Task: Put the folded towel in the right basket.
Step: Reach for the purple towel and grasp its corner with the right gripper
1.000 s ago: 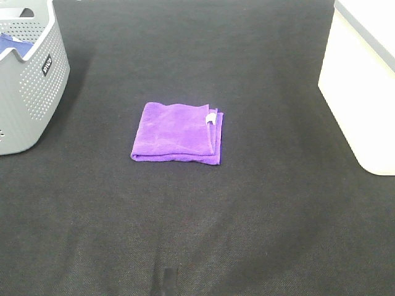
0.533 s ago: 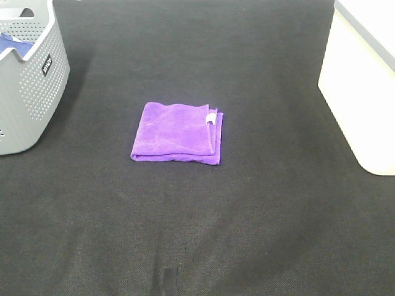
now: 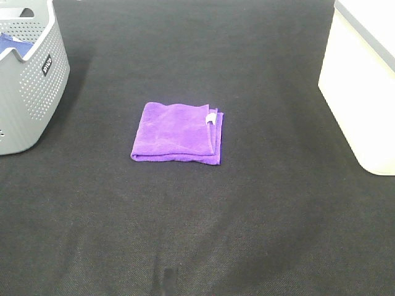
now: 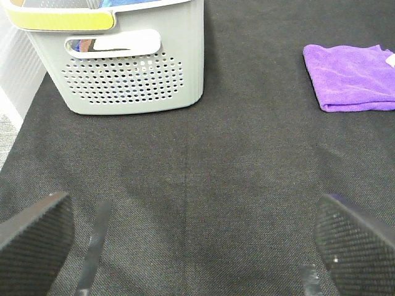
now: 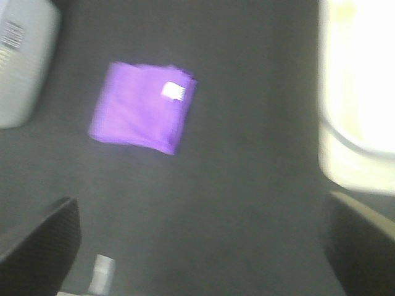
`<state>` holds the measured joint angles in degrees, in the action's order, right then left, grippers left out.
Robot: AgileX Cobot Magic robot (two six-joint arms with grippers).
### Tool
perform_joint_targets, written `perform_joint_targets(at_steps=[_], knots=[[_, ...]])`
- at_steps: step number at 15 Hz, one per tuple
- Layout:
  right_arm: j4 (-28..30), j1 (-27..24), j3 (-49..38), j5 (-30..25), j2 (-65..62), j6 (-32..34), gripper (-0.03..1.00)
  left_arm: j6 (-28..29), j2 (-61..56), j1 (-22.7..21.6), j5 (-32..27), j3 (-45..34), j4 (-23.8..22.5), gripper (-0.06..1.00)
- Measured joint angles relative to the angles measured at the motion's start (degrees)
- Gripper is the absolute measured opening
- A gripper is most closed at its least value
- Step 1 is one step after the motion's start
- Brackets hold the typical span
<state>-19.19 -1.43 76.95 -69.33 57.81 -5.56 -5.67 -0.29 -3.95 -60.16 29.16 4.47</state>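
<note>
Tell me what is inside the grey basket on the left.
Inside the grey basket, a piece of dark blue fabric shows just over the rim. Below it, other cloth in brown, red and white shows through the handle opening, and the perforated wall covers much of the rest of the interior.

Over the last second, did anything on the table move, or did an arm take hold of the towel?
Nothing visibly changed. The towel stays folded on the mat, between the gray basket on the left and the white basket on the right. The left gripper and the right gripper hold nothing, and their jaws stand open.
</note>
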Motion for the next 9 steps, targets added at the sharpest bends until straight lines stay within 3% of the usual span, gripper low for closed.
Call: perform_joint_targets(at_steps=[3, 4, 7, 9], knots=[[-12.55, 0.23, 5.1, -0.23, 11.29, -2.86, 0.96, 0.0, 0.0, 0.0, 0.0, 0.0, 0.0, 0.99], [-14.27, 1.66, 6.25, 0.57, 16.39, -3.27, 0.96, 0.0, 0.0, 0.0, 0.0, 0.0, 0.0, 0.99], [-14.73, 11.75, 10.37, 9.34, 30.37, -5.33, 0.96, 0.0, 0.0, 0.0, 0.0, 0.0, 0.0, 0.99], [-15.24, 15.47, 14.9, 13.18, 39.71, -5.1, 0.96, 0.0, 0.0, 0.0, 0.0, 0.0, 0.0, 0.99]])
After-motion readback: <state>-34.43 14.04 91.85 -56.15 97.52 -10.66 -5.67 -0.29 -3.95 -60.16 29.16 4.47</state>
